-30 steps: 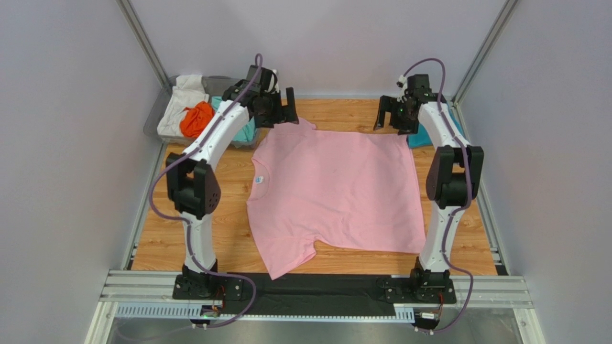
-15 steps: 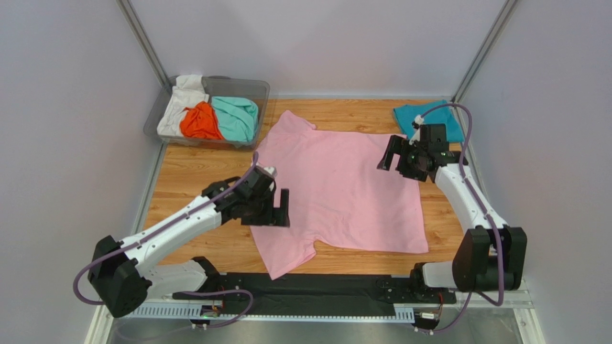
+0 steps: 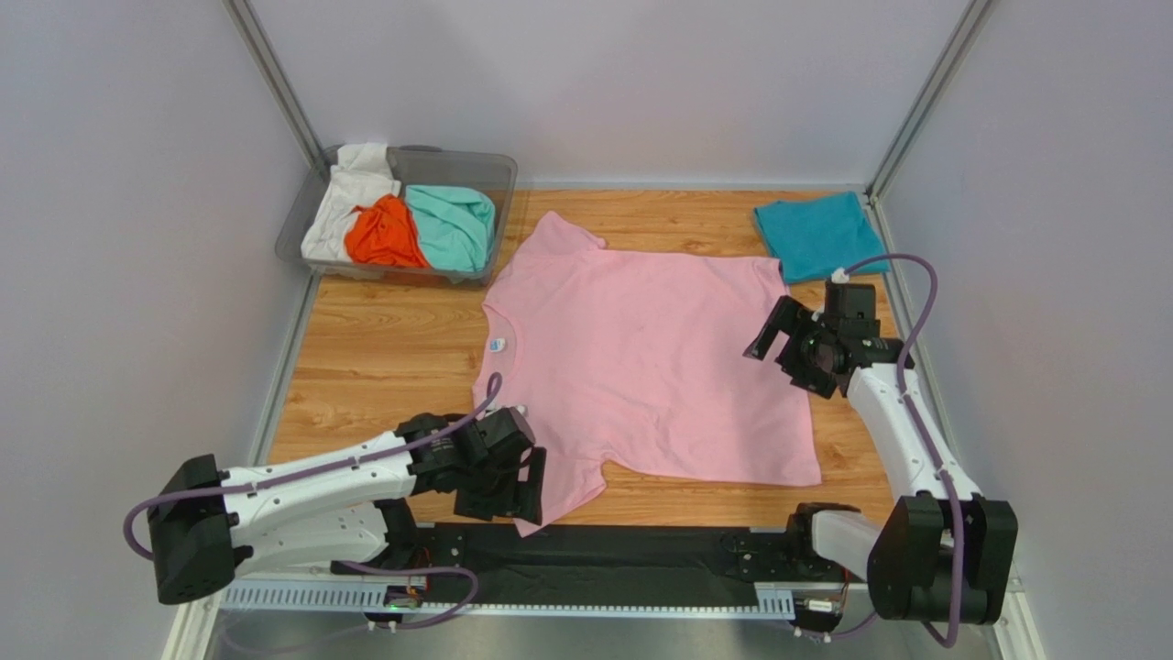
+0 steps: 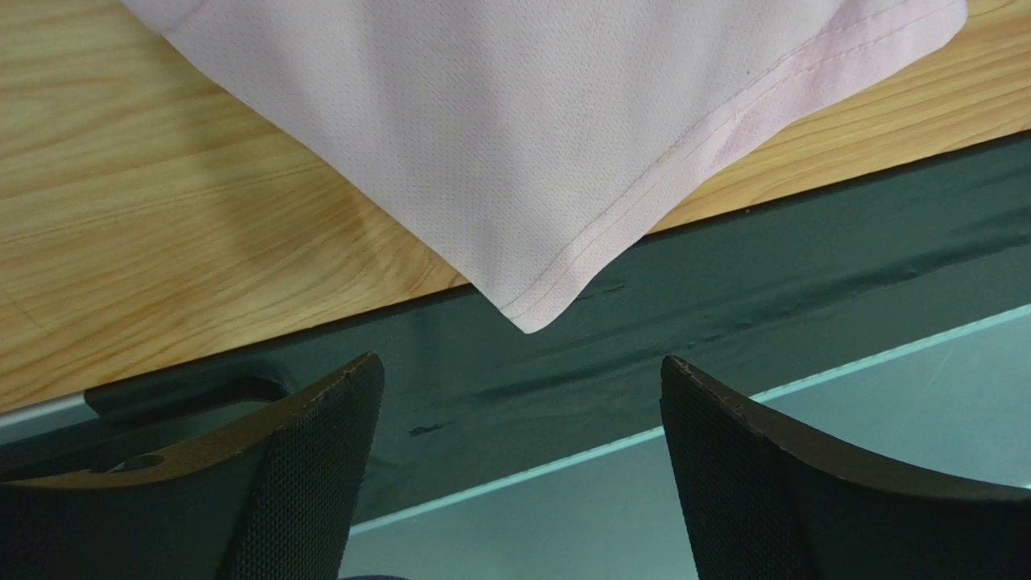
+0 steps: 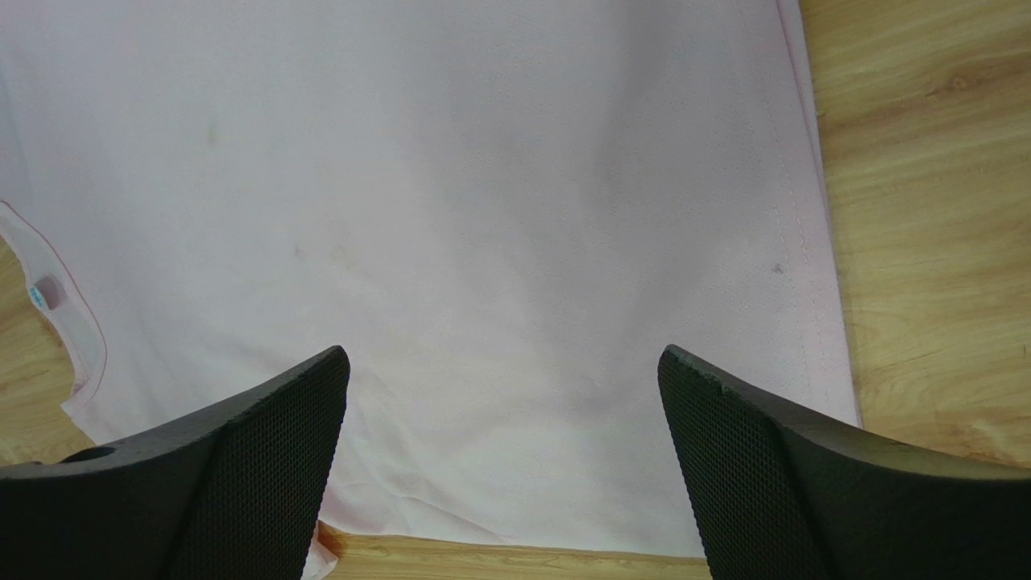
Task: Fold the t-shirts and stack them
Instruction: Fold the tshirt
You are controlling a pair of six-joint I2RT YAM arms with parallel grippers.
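A light pink t-shirt (image 3: 640, 358) lies spread flat on the wooden table, its small blue neck label (image 3: 497, 345) at the left. My left gripper (image 3: 521, 492) is open and empty, low over the shirt's near-left sleeve corner (image 4: 529, 317), which hangs over the table's front edge. My right gripper (image 3: 781, 338) is open and empty above the shirt's right hem; the pink cloth (image 5: 460, 218) fills the right wrist view. A folded teal-blue t-shirt (image 3: 821, 234) lies at the back right. Orange (image 3: 380, 233), mint-green (image 3: 455, 223) and white (image 3: 344, 197) tees sit in a bin.
The clear plastic bin (image 3: 504, 171) stands at the back left corner. A black strip (image 4: 775, 260) and metal rail run along the table's front edge under the left gripper. Grey walls close in the table on both sides and the back.
Both arms swung back from the far shirt corners. The left gripper came down to the near-left sleeve corner; the right gripper came nearer along the right hem. The shirt stays flat.
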